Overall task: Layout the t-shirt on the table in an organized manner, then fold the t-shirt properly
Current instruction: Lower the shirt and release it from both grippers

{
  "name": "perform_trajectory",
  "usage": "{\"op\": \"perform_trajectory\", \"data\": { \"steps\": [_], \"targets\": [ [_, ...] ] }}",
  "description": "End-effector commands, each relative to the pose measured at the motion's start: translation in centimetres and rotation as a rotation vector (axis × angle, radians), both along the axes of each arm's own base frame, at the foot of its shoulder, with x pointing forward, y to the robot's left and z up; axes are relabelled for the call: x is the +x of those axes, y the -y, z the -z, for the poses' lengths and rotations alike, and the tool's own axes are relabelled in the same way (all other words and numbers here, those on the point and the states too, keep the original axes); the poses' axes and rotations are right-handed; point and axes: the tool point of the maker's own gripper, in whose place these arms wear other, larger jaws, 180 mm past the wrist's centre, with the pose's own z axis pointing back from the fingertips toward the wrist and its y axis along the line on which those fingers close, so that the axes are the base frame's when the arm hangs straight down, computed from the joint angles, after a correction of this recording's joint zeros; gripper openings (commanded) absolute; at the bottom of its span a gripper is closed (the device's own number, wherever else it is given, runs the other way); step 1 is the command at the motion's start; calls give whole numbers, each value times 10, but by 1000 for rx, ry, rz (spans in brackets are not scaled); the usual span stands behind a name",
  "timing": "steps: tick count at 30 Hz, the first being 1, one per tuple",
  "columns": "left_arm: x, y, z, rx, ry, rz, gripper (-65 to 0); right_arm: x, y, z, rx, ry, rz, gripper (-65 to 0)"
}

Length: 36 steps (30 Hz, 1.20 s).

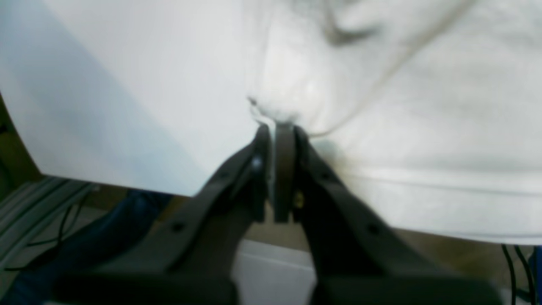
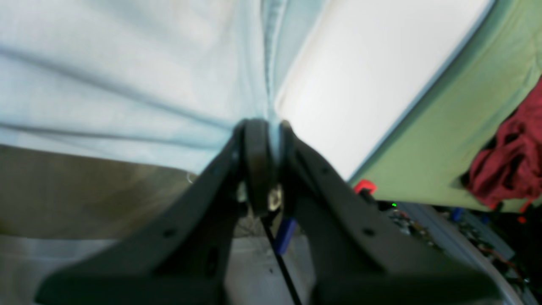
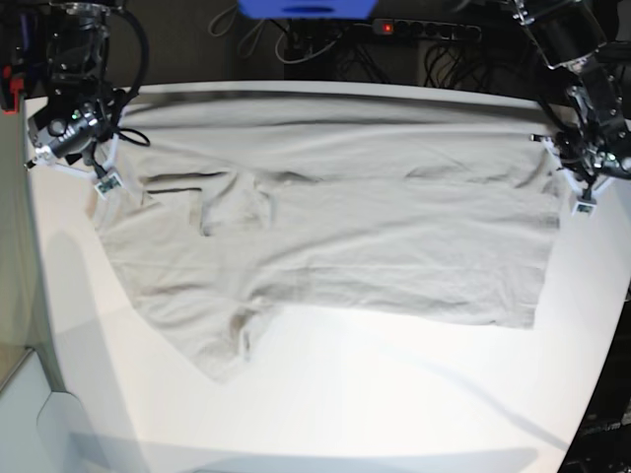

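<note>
Grey-beige cloth is pinched between both sets of fingers: the left gripper [image 1: 275, 129] clamps one t-shirt [image 3: 335, 236] edge, and the right gripper [image 2: 264, 127] clamps another. Beyond the fingertips, the shirt spreads wide over the white table [image 3: 394, 394].

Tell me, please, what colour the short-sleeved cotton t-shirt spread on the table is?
Plain light grey-beige, no pattern; the t-shirt shows best in the base view.

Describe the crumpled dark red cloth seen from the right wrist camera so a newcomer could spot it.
Start at the white table and follow its edge right onto the green surface beside it. At that view's far right lies the dark red cloth, bunched in a heap. It is the only red fabric; the t-shirt is pale.
</note>
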Motion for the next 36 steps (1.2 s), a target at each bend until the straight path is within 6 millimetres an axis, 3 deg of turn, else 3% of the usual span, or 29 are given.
{"op": "perform_trajectory", "data": {
  "steps": [1,16,26,29,33,36],
  "targets": [
    [8,-11,-12,35,35,5,-649,3,8,-9,-34,15,8,-650],
    [11,-10,-11,36,58,13,-649,-3,5,-4,1,22,65,-648],
    [-3,-10,-4,37,29,13,-647,-3,5,-4,1,21,64,-517],
    [-3,-11,-4,38,26,11,-593,-3,5,-4,1,21,64,-463],
    [-3,-11,-4,38,26,11,-436,-2,5,-7,-2,33,62,-389],
    [-2,-9,-4,29,31,14,-374,2,5,-15,-10,59,57,-361]
  ]
}}
